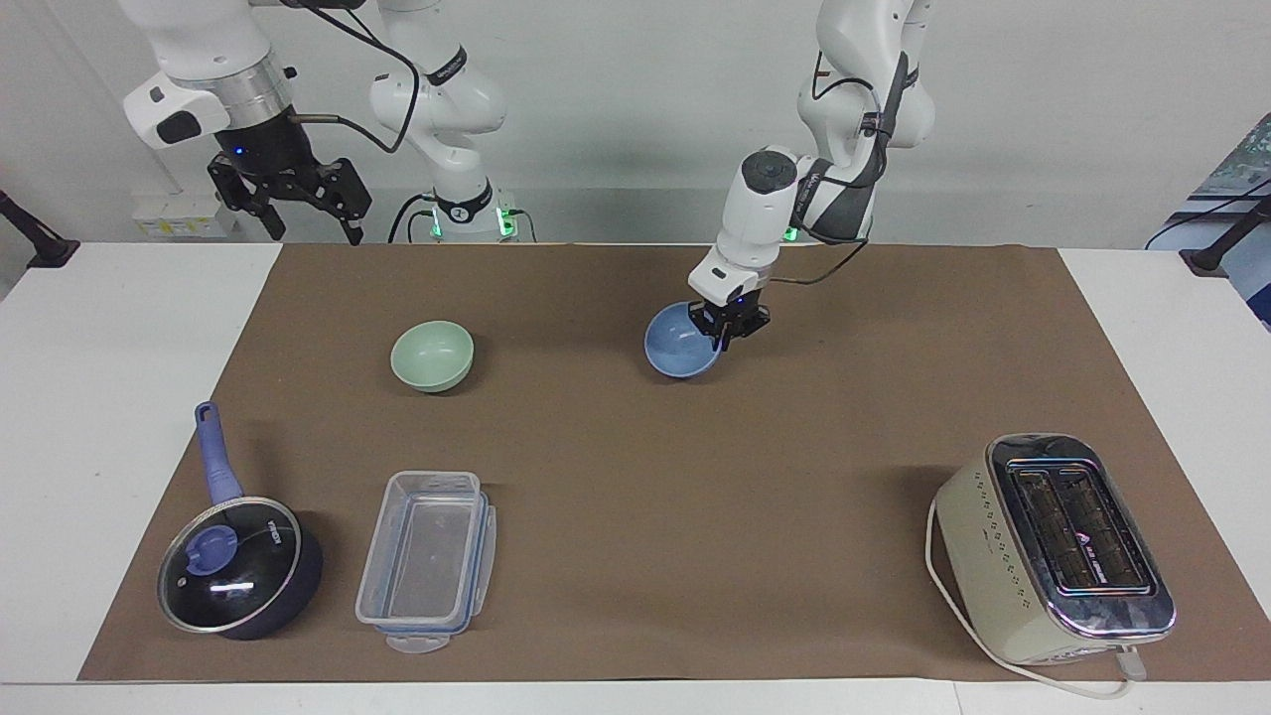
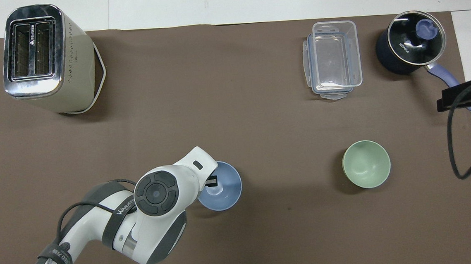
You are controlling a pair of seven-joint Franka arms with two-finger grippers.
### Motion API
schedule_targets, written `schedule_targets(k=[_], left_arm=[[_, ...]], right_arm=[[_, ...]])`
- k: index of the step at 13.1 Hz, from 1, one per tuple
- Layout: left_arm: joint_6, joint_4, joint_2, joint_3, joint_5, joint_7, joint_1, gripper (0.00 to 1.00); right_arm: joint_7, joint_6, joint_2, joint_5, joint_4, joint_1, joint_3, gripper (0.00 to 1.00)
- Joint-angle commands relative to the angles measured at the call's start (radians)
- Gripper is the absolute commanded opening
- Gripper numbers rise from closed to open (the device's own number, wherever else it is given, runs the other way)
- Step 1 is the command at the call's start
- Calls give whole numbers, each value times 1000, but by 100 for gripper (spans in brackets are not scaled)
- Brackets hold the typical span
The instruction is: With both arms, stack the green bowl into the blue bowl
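Note:
The blue bowl [image 1: 680,348] [image 2: 225,186] hangs tilted just above the brown mat near the table's middle. My left gripper [image 1: 727,333] [image 2: 211,181] is shut on its rim, on the side toward the left arm's end, with one finger inside the bowl. The green bowl [image 1: 432,356] [image 2: 366,164] sits upright on the mat, apart from the blue one, toward the right arm's end. My right gripper [image 1: 310,216] waits open and raised over the table at the right arm's end, holding nothing.
A cream toaster [image 1: 1058,546] [image 2: 44,58] stands far from the robots at the left arm's end. A clear plastic container [image 1: 427,556] [image 2: 334,59] and a dark lidded pot [image 1: 238,566] [image 2: 409,45] with a blue handle sit far from the robots at the right arm's end.

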Motion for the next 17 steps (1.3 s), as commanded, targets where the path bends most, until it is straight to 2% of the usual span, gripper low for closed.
schedule_targets(k=[1, 4, 9, 14, 16, 17], left_arm=[[10, 7, -9, 20, -14, 4, 0, 100], [-104, 108, -15, 23, -13, 19, 90, 100], [-362, 299, -14, 26, -13, 286, 316, 100], [-575, 440, -31, 28, -7, 573, 524, 100], [-672, 530, -29, 28, 15, 584, 545, 100], [-728, 590, -22, 28, 44, 584, 543, 100]], right_arm=[[7, -11, -19, 6, -18, -7, 2, 100], [7, -9, -19, 6, -18, -7, 1, 100], [4, -6, -20, 6, -25, -7, 2, 100], [2, 71, -106, 6, -192, -5, 2, 100], [0, 101, -129, 7, -260, -7, 1, 100], [0, 155, -162, 7, -339, -8, 1, 100]])
